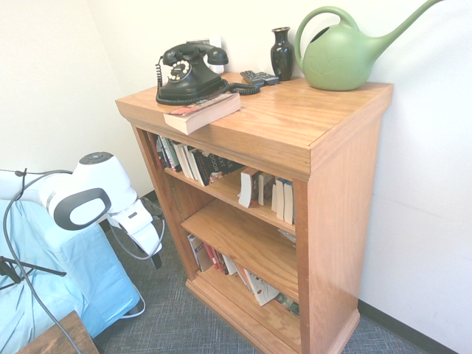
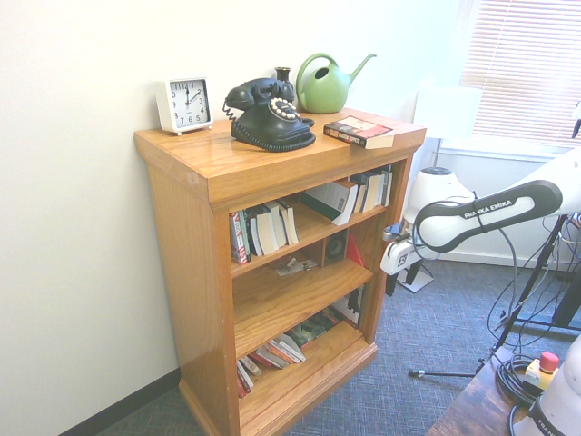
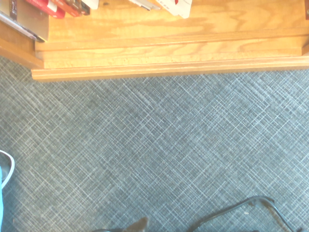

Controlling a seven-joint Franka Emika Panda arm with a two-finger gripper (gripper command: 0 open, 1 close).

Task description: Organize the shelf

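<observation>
Right now: white two-finger gripper [image 1: 156,259] pointing down over grey woven carpet [image 3: 154,150], jaws apart, nothing between them. Out in front of jaws, well apart, not touching: orange-brown wooden shelf [image 1: 346,184] w/ thick overhanging top, three tiers, plinth base; stands against white wall. Plinth edge and a few bk spines on lowest tier visible in wrist view.

Well above jaws, on shelf top: black rotary telephone [image 1: 190,72] w/ coiled cord; paperback book [image 1: 203,112] lying flat just beside phone at front edge, near corner; dark glazed vase [image 1: 282,53]; green plastic watering can [image 1: 341,51] w/ long spout; small dark remote-like item [image 1: 259,77] between phone and vase, can't tell exactly what. White square alarm clock [image 2: 184,104] at back, far end from can.

Top tier: upright and leaning books [image 2: 265,229] in two groups, gap between. Mid tier mostly bare, small flat object [image 2: 296,266] and dark bk at one end. Bottom tier: books [image 2: 272,352] slumped, lying slanted.

Behind jaws: light blue cloth-covered surface [image 1: 81,284].
</observation>
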